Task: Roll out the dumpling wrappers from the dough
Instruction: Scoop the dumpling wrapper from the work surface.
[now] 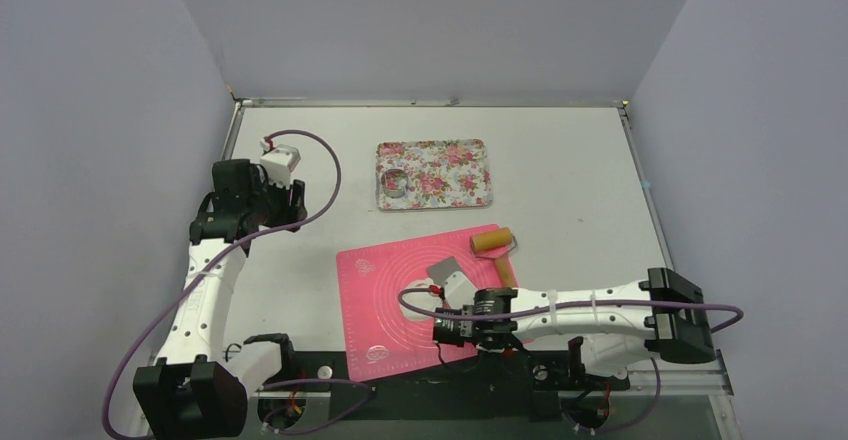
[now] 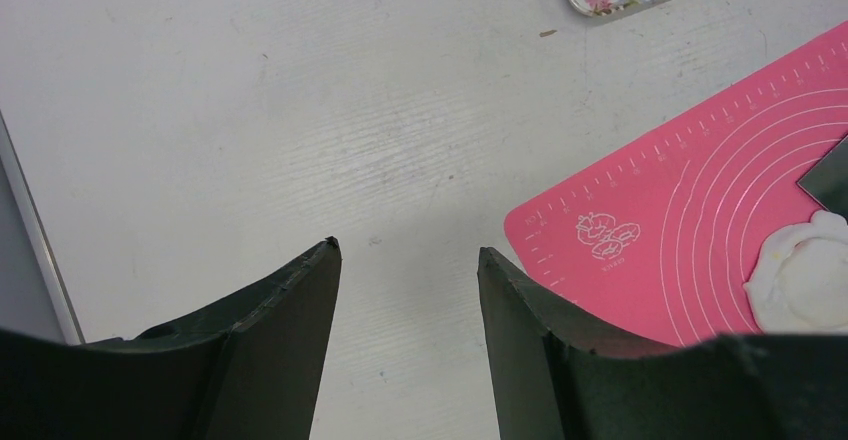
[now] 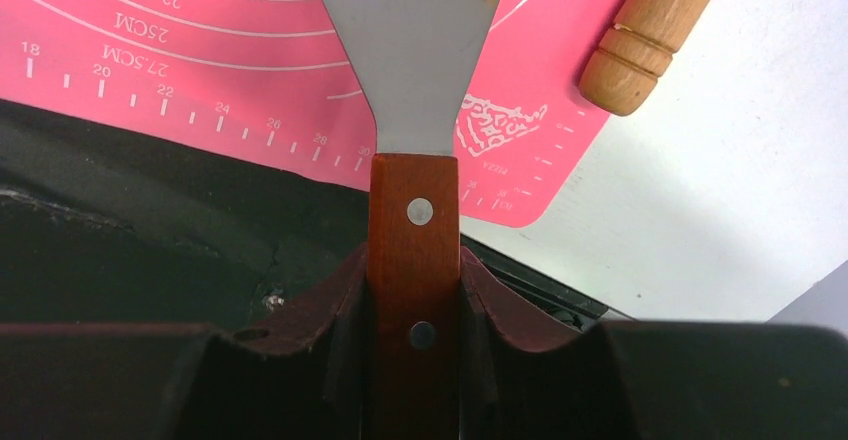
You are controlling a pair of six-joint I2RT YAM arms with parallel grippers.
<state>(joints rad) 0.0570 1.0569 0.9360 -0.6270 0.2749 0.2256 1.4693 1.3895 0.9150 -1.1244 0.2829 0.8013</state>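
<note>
The dough [image 2: 805, 282] lies flattened on the pink mat [image 2: 650, 210], right jaws clamping the scraper [image 3: 415, 60], left jaws open over the table [image 2: 300, 110]: a lifting step, I judge, needing the blade slid flat beneath it.

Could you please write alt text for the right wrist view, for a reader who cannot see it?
The right gripper is shut on the wooden handle of a metal scraper, whose blade reaches out over the pink measuring mat. A wooden rolling-pin handle lies at the upper right, by the mat's edge on the white table.
</note>
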